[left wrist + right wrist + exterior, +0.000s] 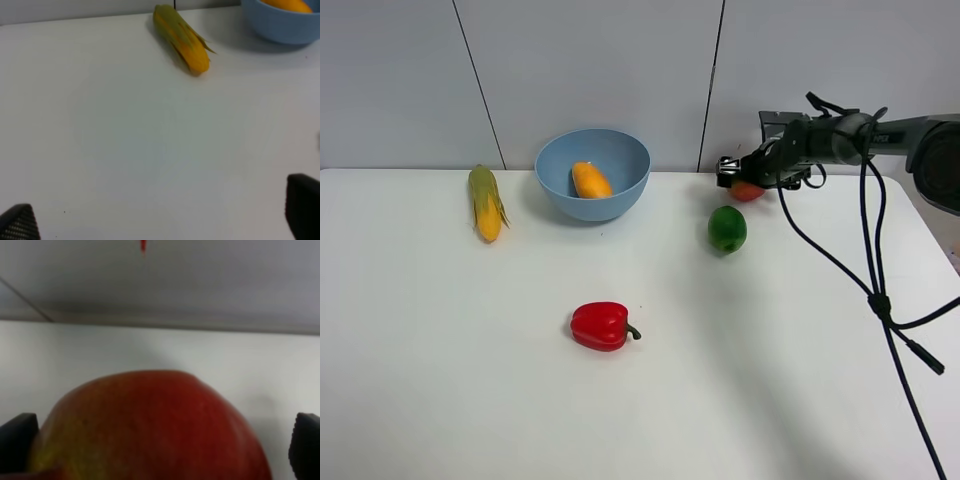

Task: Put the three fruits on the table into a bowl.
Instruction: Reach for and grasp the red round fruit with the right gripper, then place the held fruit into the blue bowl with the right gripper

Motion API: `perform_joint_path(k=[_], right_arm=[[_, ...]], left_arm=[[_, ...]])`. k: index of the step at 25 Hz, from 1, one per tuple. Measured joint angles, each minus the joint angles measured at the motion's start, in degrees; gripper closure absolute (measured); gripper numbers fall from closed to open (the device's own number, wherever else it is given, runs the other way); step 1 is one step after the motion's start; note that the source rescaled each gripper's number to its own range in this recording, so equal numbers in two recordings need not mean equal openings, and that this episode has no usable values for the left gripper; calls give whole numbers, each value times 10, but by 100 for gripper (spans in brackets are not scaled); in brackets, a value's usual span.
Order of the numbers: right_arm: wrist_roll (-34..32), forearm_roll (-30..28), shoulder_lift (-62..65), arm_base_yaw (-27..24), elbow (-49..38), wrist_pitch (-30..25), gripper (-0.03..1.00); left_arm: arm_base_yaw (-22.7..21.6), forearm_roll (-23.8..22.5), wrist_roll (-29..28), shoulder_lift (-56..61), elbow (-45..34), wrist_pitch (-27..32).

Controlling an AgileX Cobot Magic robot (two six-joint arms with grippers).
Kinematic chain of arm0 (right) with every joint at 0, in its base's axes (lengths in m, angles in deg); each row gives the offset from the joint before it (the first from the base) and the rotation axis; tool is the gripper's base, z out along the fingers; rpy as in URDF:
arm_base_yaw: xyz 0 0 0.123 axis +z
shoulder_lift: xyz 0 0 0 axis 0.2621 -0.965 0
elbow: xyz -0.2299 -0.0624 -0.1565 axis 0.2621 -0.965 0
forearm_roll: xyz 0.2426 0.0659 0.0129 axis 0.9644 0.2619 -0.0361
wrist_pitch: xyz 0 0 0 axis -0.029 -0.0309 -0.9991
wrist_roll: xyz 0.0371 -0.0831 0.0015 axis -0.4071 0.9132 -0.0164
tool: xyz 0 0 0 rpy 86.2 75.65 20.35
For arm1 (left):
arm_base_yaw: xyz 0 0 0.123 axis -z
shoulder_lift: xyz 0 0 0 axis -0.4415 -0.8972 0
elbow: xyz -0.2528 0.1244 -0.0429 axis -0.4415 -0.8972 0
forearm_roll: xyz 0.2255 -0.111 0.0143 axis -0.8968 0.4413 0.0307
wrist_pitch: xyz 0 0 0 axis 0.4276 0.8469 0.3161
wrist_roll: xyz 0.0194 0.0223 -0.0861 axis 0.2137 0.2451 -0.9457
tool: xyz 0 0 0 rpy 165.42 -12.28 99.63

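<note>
The light-blue bowl [552, 160] stands at the back of the white table [770, 350], with the orange-yellow mango [590, 180] inside it. The green lime-like fruit [727, 229] lies on the table to the bowl's right. The red-and-yellow apple-like fruit [748, 191] sits behind the lime near the table's back edge. My right gripper [732, 176] is open with its fingers either side of the apple [150, 425], which fills the right wrist view. My left gripper [160, 220] is open and empty over bare table; it is out of the exterior view. The left wrist view also shows the bowl [280, 30] and mango [287, 4].
A yellow corn cob with green husk [486, 203] lies left of the bowl; it also shows in the left wrist view [182, 39]. A red bell pepper [599, 325] lies mid-table in front of the bowl. Black cables [875, 290] hang from the right arm over the table's right side.
</note>
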Motion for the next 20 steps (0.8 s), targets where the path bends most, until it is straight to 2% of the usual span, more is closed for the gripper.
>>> perform_joint_path(k=[2,7,11,16,20], right_arm=[[0,4,0,3,1,-3,62],[0,35,4,5,4,-30,60],[0,43,41,23,3,-82,60],[23,67,175,88,5,-164,60],[64,83,218,156,12,-167,60]], left_arm=[[0,0,0,0,0,0],[0,0,0,0,0,0],[0,0,1,0,0,0],[0,0,1,0,0,0],[0,0,1,0,0,0]])
